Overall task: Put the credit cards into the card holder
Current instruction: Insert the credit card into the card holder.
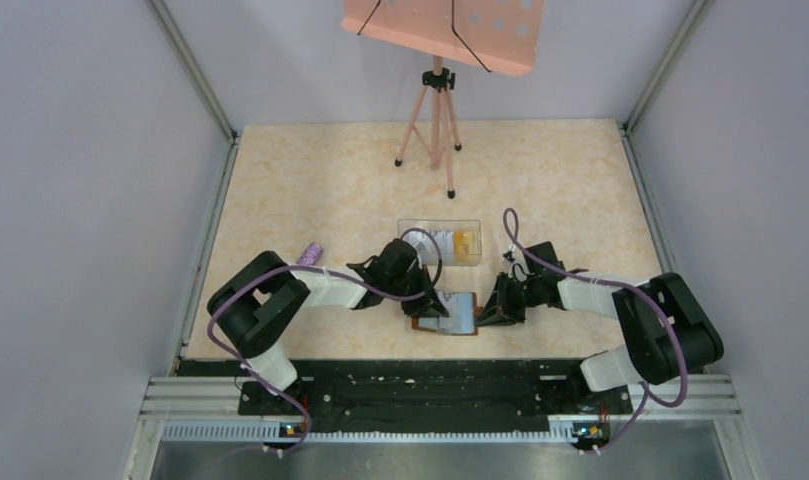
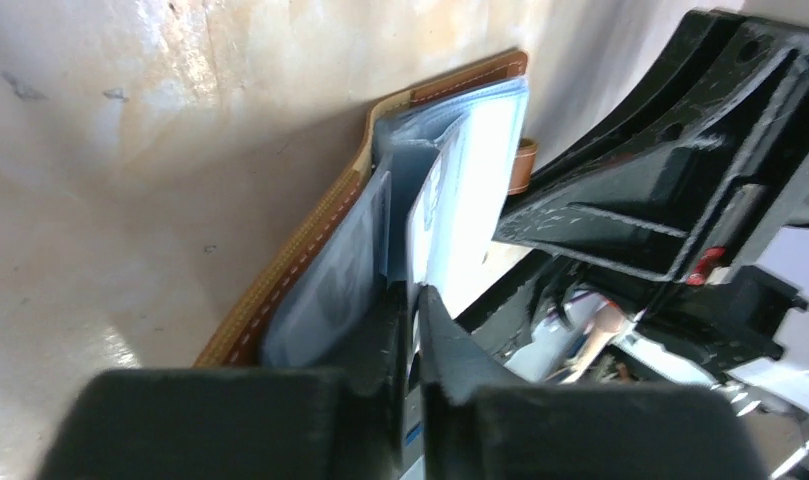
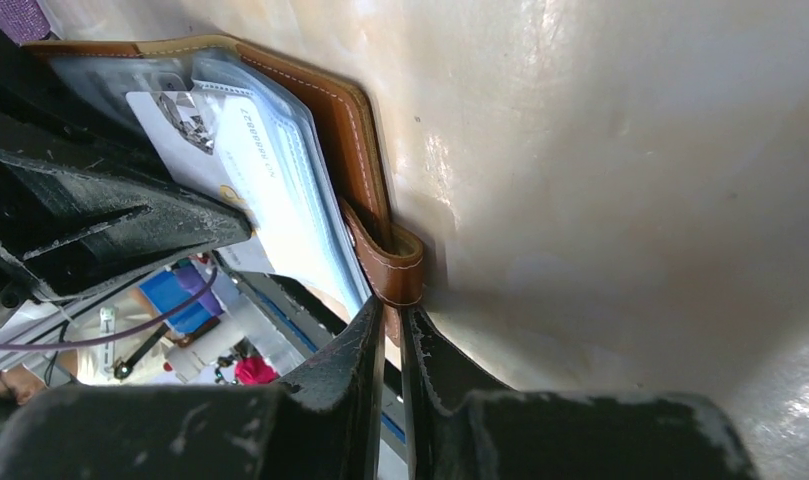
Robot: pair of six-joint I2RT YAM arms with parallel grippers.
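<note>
The brown leather card holder (image 1: 464, 322) lies open near the table's front edge, between both grippers. My left gripper (image 2: 412, 300) is shut on a thin clear pocket leaf (image 2: 425, 215) of the holder, lifting it off the brown cover (image 2: 310, 245). A pale blue-grey credit card (image 3: 230, 140) sits among the clear pockets. My right gripper (image 3: 392, 322) is shut on the holder's snap tab (image 3: 398, 268) at its right edge. More credit cards, some orange-yellow (image 1: 464, 240), sit in the clear plastic box (image 1: 439, 242) behind the holder.
A small purple object (image 1: 311, 253) lies just behind the left arm. A pink tripod (image 1: 435, 120) stands at the back of the table under a pink board. Grey walls close in both sides. The two grippers are close together over the holder.
</note>
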